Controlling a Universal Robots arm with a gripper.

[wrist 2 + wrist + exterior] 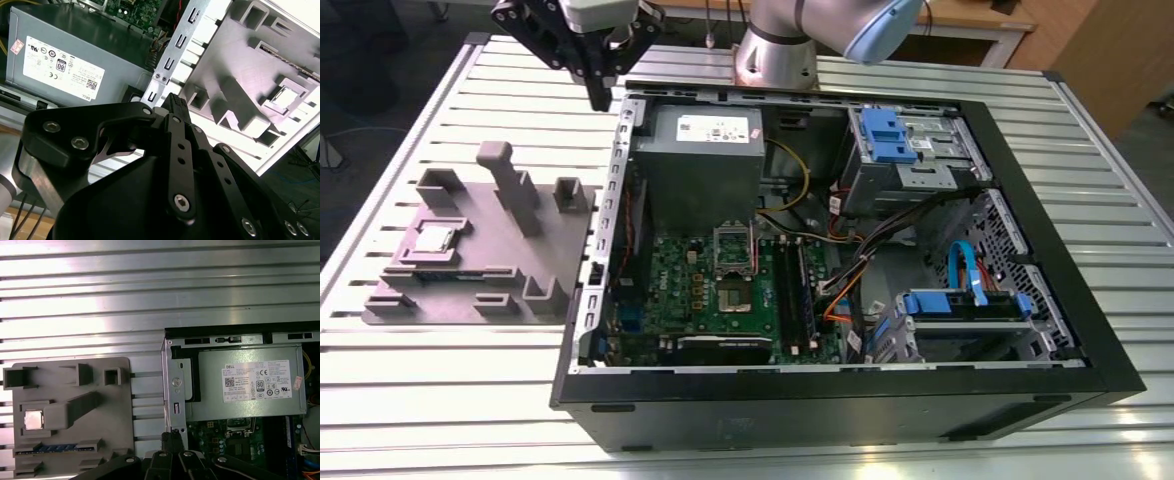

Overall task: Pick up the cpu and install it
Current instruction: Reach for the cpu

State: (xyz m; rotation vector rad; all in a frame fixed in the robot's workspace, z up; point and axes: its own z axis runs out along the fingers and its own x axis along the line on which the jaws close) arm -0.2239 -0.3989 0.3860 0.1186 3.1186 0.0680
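Observation:
The cpu (434,238) is a small silver square lying in a recess of the grey holder block (494,265), on the exterior view's left of the open computer case. It shows in both wrist views too, cpu (33,419) and cpu (284,97). My gripper (600,97) hangs above the table at the case's back left corner, well behind the cpu. Its fingers are shut with nothing between them, and the gripper (172,102) tips meet over the case's edge. On the green motherboard (707,290) the socket (734,250) stands bare.
The black case (854,400) lies open on the slatted metal table (454,400). A grey power supply (700,150) fills its back left. Blue drive bays (901,135), cables (881,240) and memory sticks (798,290) crowd the right. A tall post rises from the holder block.

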